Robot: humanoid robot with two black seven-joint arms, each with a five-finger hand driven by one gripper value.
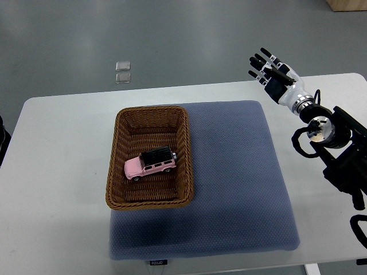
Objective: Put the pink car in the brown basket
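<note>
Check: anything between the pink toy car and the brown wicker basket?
Nothing: the pink toy car already sits inside the brown wicker basket. The right hand is open, up and away past the grey mat's far corner.

White table [57, 172] with rounded corners, filling most of the view. A blue-grey padded mat [241, 189] lies flat on the table, roughly central, its near edge close to the table's near edge; a small dark label [156, 262] with print too small to read sits on that near edge. Beyond the table's far edge, grey floor [172, 34]. Two small, pale square objects [123, 71] lie on the floor, far left of centre, one just beside the other. A tan object [347, 4] appears at the far right corner, cropped.
</note>
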